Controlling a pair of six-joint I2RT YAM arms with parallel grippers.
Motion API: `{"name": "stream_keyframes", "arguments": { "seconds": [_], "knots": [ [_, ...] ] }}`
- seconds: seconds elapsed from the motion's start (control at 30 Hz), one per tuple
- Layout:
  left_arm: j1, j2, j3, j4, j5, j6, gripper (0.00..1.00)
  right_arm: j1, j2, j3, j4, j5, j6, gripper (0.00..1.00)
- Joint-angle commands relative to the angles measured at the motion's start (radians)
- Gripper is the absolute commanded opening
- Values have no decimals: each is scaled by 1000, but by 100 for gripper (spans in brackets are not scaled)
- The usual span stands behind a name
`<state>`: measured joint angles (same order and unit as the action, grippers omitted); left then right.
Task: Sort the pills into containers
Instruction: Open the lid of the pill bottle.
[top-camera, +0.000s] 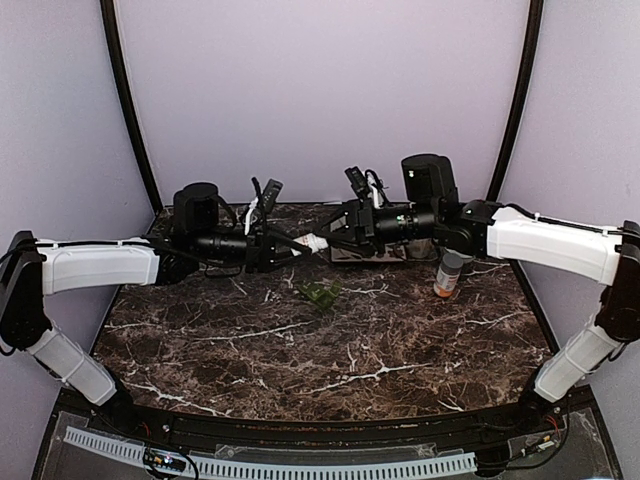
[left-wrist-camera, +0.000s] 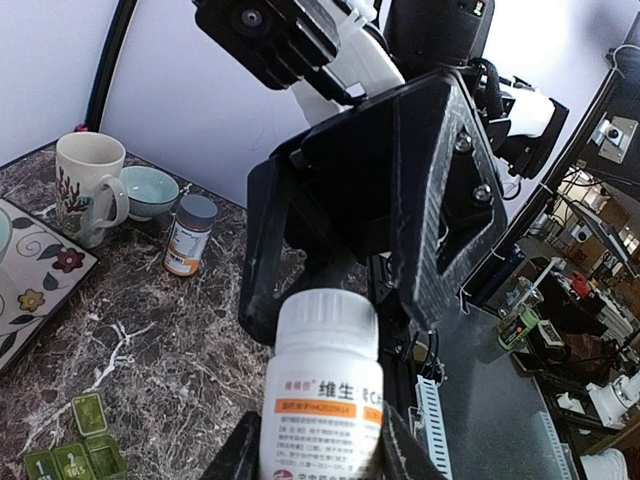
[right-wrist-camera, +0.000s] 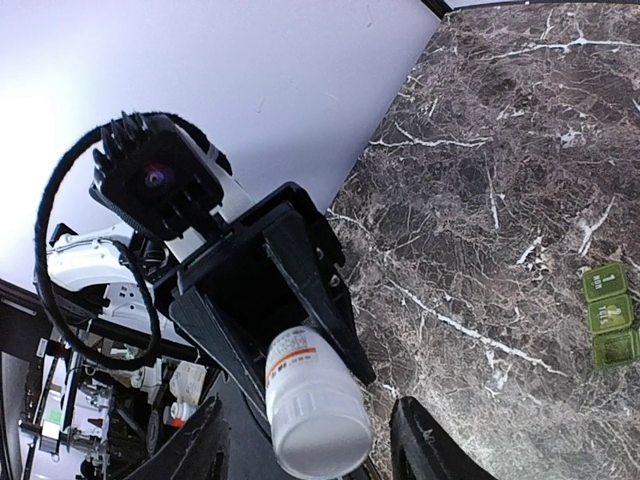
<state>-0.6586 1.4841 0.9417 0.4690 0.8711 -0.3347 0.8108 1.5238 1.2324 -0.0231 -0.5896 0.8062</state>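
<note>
My left gripper (left-wrist-camera: 320, 455) is shut on a white pill bottle (left-wrist-camera: 322, 390) with an orange label stripe, held above the table with its white cap (right-wrist-camera: 322, 440) pointing at the right arm. My right gripper (right-wrist-camera: 308, 445) is open, one finger on each side of the cap with a gap on both sides. From above, the bottle (top-camera: 312, 242) hangs between the two grippers at mid-table. The olive green containers (top-camera: 320, 294) lie on the marble below and in front of it, also seen as green squares (right-wrist-camera: 610, 315). No pills show in any view.
An amber bottle with a grey cap (top-camera: 448, 275) stands at the right of the table. Beyond it are a floral mug (left-wrist-camera: 88, 188), a pale green bowl (left-wrist-camera: 148, 190) and a patterned tray (left-wrist-camera: 30, 270).
</note>
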Motion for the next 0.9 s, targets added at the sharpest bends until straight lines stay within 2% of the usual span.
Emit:
{"name": "stream_keyframes", "arguments": {
  "seconds": [0.0, 0.2, 0.67, 0.8, 0.87],
  "knots": [
    [-12, -40, 8, -33, -16, 62, 0, -3, 14, 42, 24, -6, 25, 54],
    [-16, -44, 11, -43, -29, 78, 0, -2, 33, 51, 13, -16, 21, 43],
    [-16, -52, 7, -35, -47, 77, 0, 0, 19, 30, -5, -9, 16, 36],
    [-17, -55, 2, -33, -54, 77, 0, 1, 19, 33, -6, -14, 10, 25],
    [-16, -56, 2, -31, -50, 71, 0, 2, 19, 36, -16, -18, -7, 15]
  ]
}}
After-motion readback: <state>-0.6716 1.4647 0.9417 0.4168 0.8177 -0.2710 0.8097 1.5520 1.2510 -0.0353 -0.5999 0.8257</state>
